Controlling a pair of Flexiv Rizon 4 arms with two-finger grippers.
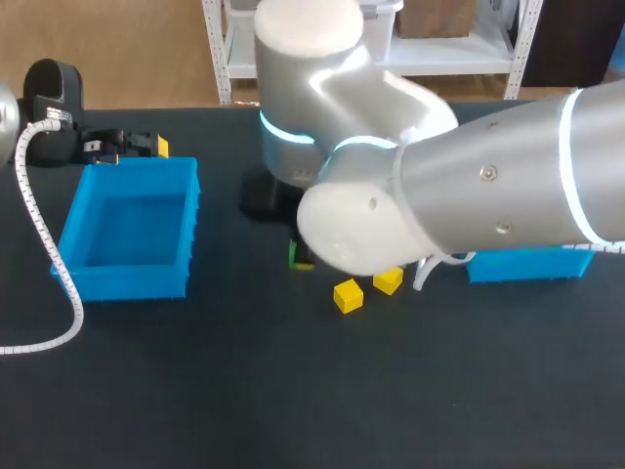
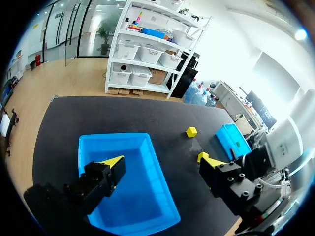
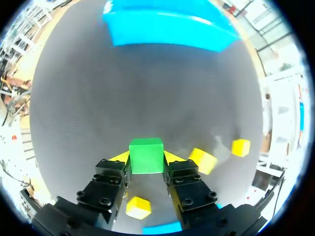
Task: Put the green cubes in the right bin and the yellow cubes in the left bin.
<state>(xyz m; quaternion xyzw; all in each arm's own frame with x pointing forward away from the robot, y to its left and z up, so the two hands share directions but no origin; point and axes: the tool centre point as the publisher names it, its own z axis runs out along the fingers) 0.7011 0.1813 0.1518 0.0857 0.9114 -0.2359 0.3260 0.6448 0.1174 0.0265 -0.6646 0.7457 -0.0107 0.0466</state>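
Observation:
My right gripper (image 3: pixel 146 163) is shut on a green cube (image 3: pixel 146 155), one yellow-tipped finger on each side of it. In the head view only a green sliver of the cube (image 1: pixel 296 254) shows under my right arm (image 1: pixel 459 195), which hides the gripper. Yellow cubes (image 3: pixel 203 160) (image 3: pixel 240 147) (image 3: pixel 138 207) lie beside and under this gripper. Two yellow cubes (image 1: pixel 348 295) (image 1: pixel 388 280) show near the table's middle. My left gripper (image 2: pixel 162 161) stands open and empty over the left blue bin (image 2: pixel 147 142), at that bin's far end (image 1: pixel 137 145). The left bin (image 1: pixel 186 210) looks empty.
The right blue bin (image 1: pixel 527 266) is mostly hidden behind my right arm; it shows as the small far blue bin (image 2: pixel 229 140) at the right of the left wrist view. A blue bin (image 3: pixel 167 22) lies ahead of the right gripper. A white coiled cable (image 1: pixel 44 244) runs along the left bin's outer side.

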